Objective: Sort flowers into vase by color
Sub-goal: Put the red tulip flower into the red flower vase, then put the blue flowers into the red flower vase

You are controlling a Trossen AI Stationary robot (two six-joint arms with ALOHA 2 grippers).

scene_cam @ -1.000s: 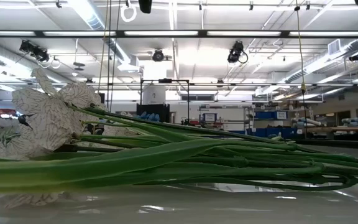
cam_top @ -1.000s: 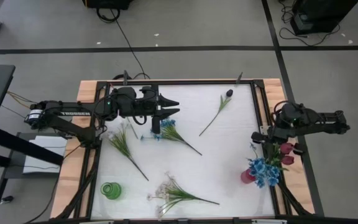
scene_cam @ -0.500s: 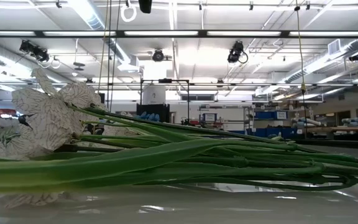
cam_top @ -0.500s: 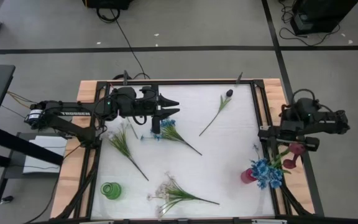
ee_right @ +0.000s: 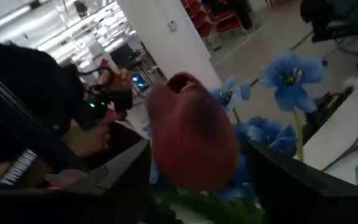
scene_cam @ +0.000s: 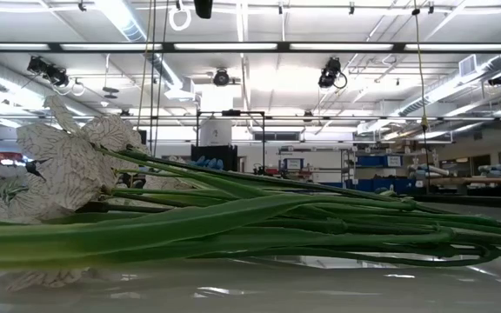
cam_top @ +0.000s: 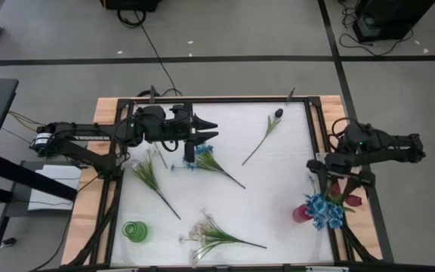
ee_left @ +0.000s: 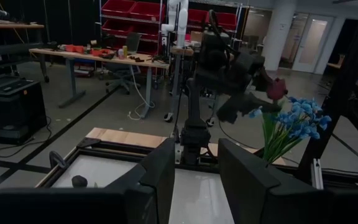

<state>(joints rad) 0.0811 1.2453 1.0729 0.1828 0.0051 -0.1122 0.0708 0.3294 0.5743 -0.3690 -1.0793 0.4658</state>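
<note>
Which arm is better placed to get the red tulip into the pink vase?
Right. Its tool is open at the red tulip just beside the pink vase with the blue flowers. The left tool hovers open over the far side of the table.

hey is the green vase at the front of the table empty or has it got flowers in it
Empty. From above, the green vase shows an open mouth with no stems; flowers lie loose on the table.

A robotics lab or workshop: beyond the left claw (ee_left: 194,180) stand red parts bins (ee_left: 132,15) and a cluttered workbench (ee_left: 73,55). High ceiling with strip lights (scene_cam: 250,46), hanging cables, grey floor marked with black tape (cam_top: 202,59).
</note>
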